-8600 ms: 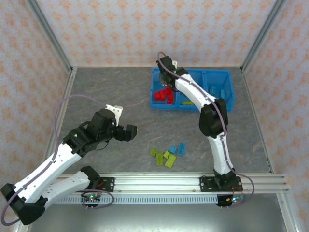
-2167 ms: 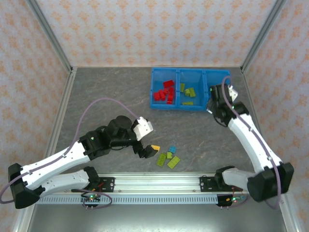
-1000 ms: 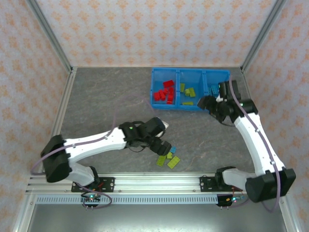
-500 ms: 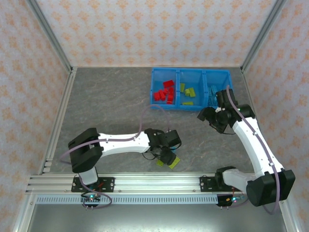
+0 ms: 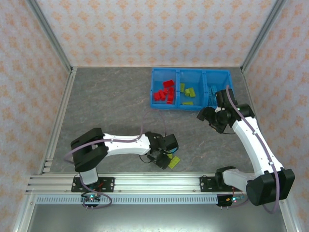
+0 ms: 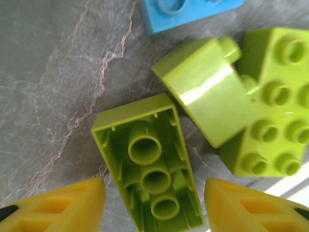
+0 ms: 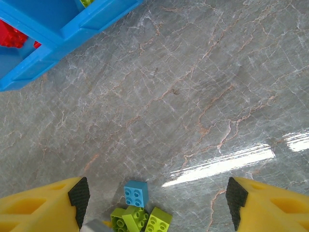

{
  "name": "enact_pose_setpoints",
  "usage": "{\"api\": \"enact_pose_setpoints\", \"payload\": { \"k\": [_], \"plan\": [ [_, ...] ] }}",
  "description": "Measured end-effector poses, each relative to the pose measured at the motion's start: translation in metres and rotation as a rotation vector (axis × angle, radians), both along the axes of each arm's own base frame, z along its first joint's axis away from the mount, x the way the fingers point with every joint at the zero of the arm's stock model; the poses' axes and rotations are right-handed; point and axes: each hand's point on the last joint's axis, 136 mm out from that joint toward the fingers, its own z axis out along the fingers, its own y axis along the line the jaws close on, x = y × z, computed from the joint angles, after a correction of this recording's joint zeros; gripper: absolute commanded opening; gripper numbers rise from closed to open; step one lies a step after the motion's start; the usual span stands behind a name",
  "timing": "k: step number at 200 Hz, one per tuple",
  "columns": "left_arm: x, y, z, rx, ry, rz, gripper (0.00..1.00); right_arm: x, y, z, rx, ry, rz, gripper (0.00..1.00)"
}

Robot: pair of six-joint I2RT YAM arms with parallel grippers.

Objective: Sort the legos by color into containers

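- We saw the left hand [image 6: 154, 212] low over the desk [image 5: 111, 106], at the lower centre of the top view. Its yellow fingers [image 6: 58, 205] were spread wide on either side of an upturned lime brick [image 6: 149, 169], gripping nothing.
- Just beside that brick lay a tilted lime brick [image 6: 203, 94], a studs-up lime brick [image 6: 275, 106] and a light blue brick [image 6: 188, 9].
- The right hand [image 5: 205, 116] hung at centre right, near the containers [image 5: 154, 72], its fingers wide apart and empty.
- The containers stood at upper centre, with red legos [image 5: 164, 94] in the left bin, lime legos [image 5: 189, 93] in the middle and light blue legos [image 5: 213, 90] in the right.
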Motion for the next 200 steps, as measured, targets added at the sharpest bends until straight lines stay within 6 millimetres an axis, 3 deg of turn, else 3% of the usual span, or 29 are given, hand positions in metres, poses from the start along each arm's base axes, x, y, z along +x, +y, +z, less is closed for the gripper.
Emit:
{"api": "enact_pose_setpoints", "payload": {
  "k": [61,89,103,128,142,157,178,200],
  "plan": [
    [0.007,-0.001,-0.002,0.008,-0.029,0.003,0.31,-0.001,0.001,0.0,0.007,0.001,0.004,0.76],
    [0.023,-0.002,0.029,-0.066,-0.093,0.033,0.27,-0.007,0.021,0.008,0.084,-0.019,0.059,0.75],
    [0.044,-0.002,0.063,-0.149,-0.15,0.077,0.26,-0.017,0.039,0.013,0.151,-0.041,0.105,0.75],
    [0.103,-0.006,0.138,-0.304,-0.283,0.165,0.26,-0.038,0.066,0.023,0.259,-0.066,0.176,0.75],
    [0.139,-0.017,0.178,-0.365,-0.363,0.188,0.26,-0.042,0.075,0.032,0.308,-0.086,0.191,0.75],
    [0.169,-0.038,0.206,-0.412,-0.427,0.178,0.26,-0.042,0.082,0.042,0.346,-0.118,0.197,0.74],
    [0.201,-0.074,0.217,-0.438,-0.471,0.149,0.25,-0.042,0.082,0.05,0.348,-0.159,0.175,0.74],
    [0.235,-0.111,0.198,-0.432,-0.483,0.13,0.25,-0.04,0.061,0.054,0.276,-0.202,0.081,0.75]
  ]
}}
